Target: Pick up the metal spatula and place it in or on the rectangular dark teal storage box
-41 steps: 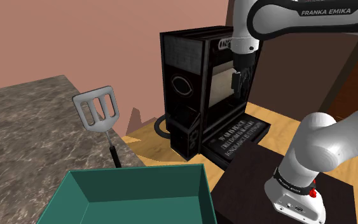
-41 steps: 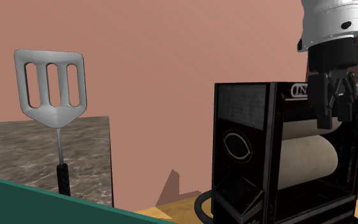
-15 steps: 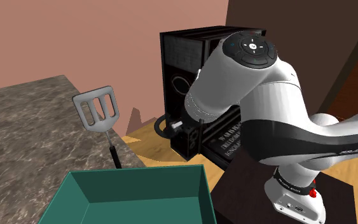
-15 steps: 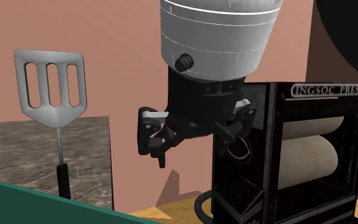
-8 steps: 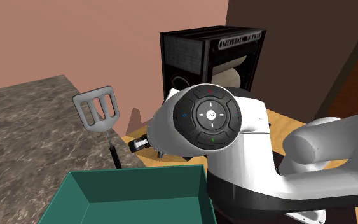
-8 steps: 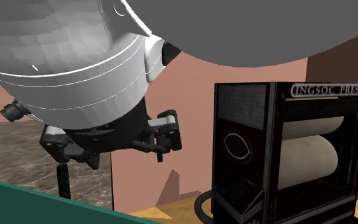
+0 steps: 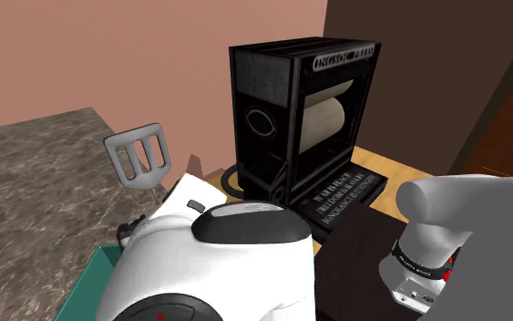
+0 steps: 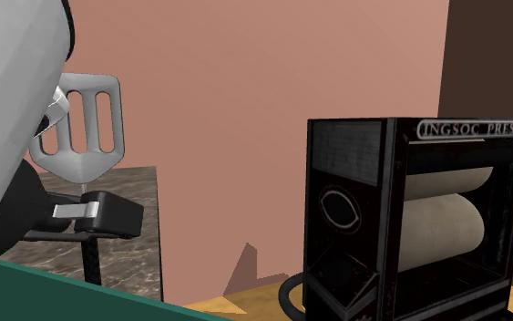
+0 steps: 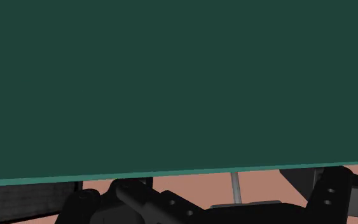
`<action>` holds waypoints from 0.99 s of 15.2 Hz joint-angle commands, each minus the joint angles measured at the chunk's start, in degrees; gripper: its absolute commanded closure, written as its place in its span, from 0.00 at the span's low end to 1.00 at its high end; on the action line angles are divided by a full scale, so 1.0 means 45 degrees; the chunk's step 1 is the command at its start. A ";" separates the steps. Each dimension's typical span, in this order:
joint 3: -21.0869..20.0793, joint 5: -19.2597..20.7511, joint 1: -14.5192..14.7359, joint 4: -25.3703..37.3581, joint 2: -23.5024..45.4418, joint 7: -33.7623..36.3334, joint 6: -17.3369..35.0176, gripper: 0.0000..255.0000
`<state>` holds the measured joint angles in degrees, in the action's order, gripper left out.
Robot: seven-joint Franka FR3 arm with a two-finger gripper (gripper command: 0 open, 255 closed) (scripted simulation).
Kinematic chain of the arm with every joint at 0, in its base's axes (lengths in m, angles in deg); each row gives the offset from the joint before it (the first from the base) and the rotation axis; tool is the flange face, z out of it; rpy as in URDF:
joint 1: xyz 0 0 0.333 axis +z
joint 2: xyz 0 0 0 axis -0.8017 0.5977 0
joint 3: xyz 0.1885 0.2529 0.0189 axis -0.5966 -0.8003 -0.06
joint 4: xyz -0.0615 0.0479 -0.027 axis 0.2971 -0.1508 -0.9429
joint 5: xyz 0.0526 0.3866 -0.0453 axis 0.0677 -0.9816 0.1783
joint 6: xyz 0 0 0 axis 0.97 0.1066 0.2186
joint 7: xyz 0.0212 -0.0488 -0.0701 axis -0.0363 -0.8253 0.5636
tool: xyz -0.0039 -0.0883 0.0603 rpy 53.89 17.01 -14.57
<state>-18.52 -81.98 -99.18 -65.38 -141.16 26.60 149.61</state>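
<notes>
Swung low since before, the arm (image 7: pixel 213 264) crowds the teal storage box (image 9: pixel 171 83); whether the end effector (image 8: pixel 95 215) is apart or together, I cannot tell. The slotted spatula (image 7: pixel 138 157) stands upright by the marbled counter (image 7: pixel 35 173), salmon wall (image 8: pixel 245 109) behind, left of the "INGSOC PRESS" machine (image 8: pixel 418 228).

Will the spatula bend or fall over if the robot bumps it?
The spatula probably stays stiff; its slotted grey blade looks like metal. With that thin shaft, it seems light. Standing upright, handle down, it would likely topple.

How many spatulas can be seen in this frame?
1. A grey slotted spatula stands blade-up at the stone-patterned counter's edge, just behind the teal box. The white arm covers its handle in the shoulder view, and could hide more.
</notes>
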 commanded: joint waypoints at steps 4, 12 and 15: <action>-0.0648 -0.0009 -0.1272 0.0893 -0.0611 0.0377 0.0162 0.00; -0.0739 -0.0359 -0.1737 0.0657 -0.0891 0.0154 0.0815 0.00; -0.0623 -0.0697 -0.1724 0.0655 -0.1132 -0.0062 0.0822 0.00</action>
<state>-20.54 -86.33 -106.30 -61.63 -144.77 26.73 153.45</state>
